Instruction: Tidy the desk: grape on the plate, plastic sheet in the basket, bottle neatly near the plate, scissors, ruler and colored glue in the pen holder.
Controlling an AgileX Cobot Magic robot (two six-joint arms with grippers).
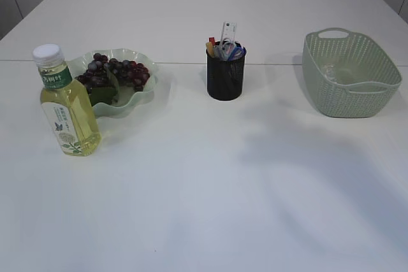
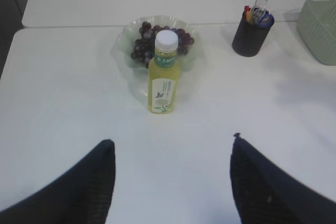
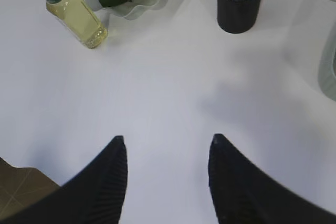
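Much open table (image 1: pixel 210 183) lies before bottle (image 1: pixel 65 103) and basket (image 1: pixel 349 74).

Left tool (image 2: pixel 170 174) hangs above the counter (image 2: pixel 68 87), jaws spread wide, empty; right tool (image 3: pixel 167 174) likewise parted, gripping nothing.

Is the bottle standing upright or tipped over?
Upright. The bottle stands on its base beside the plate, white cap on top; the left wrist view shows the same.

- We see the left gripper (image 2: pixel 170 153): two black, tapered fingers (image 2: pixel 84 187) with finely ribbed surfaces.
- The right gripper (image 3: pixel 167 140) looks alike: black, ribbed, pointed.
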